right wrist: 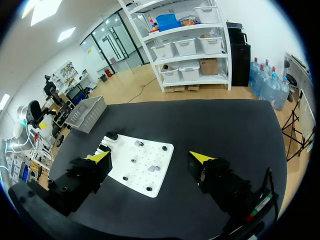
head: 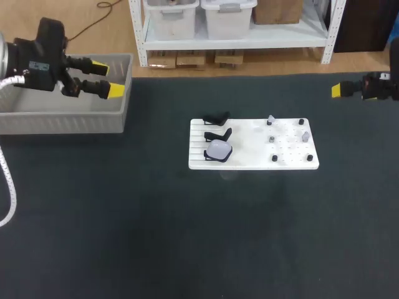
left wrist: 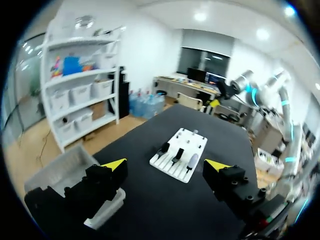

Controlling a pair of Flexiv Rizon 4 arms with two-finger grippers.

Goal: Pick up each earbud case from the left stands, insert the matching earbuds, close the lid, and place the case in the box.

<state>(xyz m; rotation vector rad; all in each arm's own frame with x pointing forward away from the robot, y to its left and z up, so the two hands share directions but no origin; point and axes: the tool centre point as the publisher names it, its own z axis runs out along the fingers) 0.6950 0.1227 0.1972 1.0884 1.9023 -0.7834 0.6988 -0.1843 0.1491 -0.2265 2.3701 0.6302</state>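
Head view shows one earbud case point(head: 219, 149) on the nearest of three stands point(head: 217, 117), the other two bare; left claw point(head: 108, 78) hangs wide open, empty, over the box point(head: 128, 81); right claw point(right wrist: 150, 156) spread open, holding nothing; seemingly one case is left to do.

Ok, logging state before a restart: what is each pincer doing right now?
Left pincer: open, holding nothing.
Right pincer: open, holding nothing.

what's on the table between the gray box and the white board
Nothing. In the head view that stretch is bare dark table, from the gray box across to the white board.
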